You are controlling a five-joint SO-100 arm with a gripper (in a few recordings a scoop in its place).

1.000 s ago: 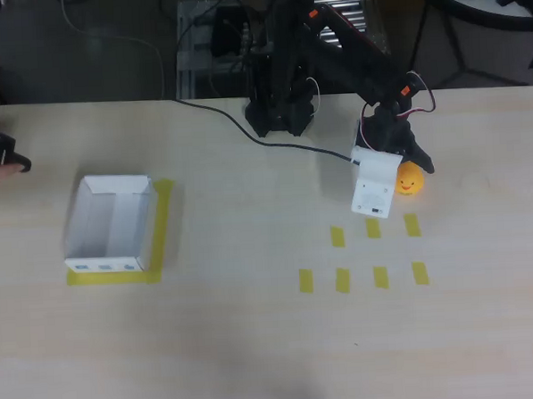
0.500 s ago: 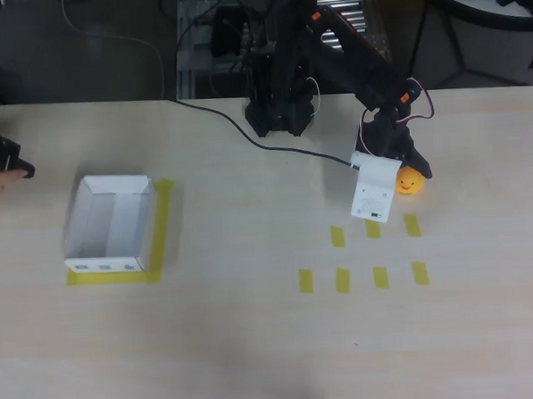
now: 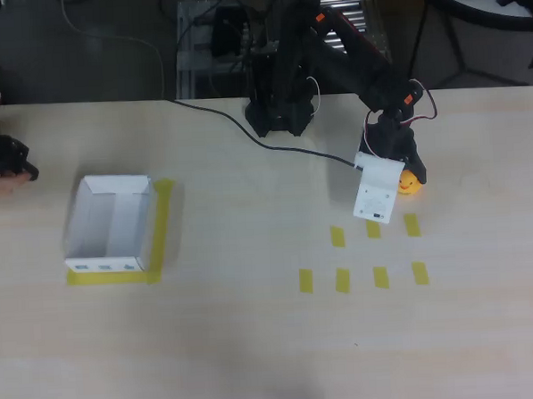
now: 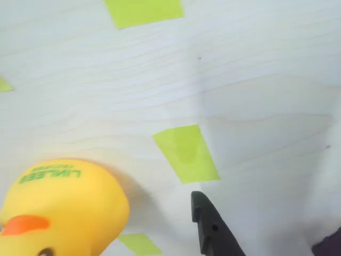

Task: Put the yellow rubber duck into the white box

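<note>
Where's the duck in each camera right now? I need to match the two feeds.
Overhead view: the duck sits right of centre on the table, tucked against the arm's white camera housing, just above the tape marks.
Wrist view: the duck fills the lower left corner, close to the lens.
Shared landmark: the nearest tape mark beside the duck.

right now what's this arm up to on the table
The black arm has its gripper down at the yellow rubber duck on the right side of the overhead view. In the wrist view the duck sits just left of one dark fingertip, with no clear grasp yet. The white box waits on the far left with nothing in it, on a yellow tape outline.
</note>
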